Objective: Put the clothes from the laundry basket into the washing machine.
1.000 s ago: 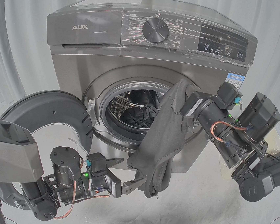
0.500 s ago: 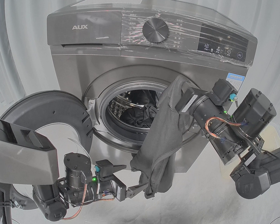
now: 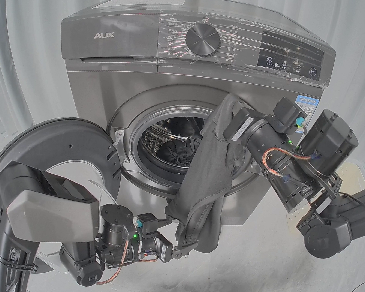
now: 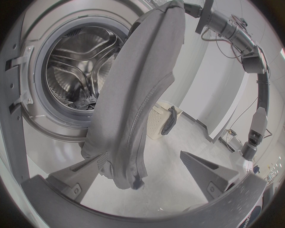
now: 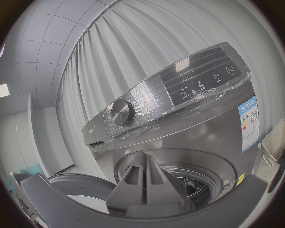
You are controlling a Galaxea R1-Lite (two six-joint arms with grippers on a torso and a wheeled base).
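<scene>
Washing machine (image 3: 111,89) with door (image 3: 58,140) swung open to the left, dark clothes (image 3: 182,148) inside its drum (image 3: 153,139). A long grey garment (image 3: 207,173), pinched by the right gripper (image 5: 144,166), is hung limp before the drum's right side; its hem is flanked by the spread left gripper (image 3: 181,234).

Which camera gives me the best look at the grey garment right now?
The left wrist view: the grey garment hangs full length, hem by the open left tool. The head view shows it hanging across the washing machine opening; the right wrist view, just a tuft pinched in the right tool.
</scene>
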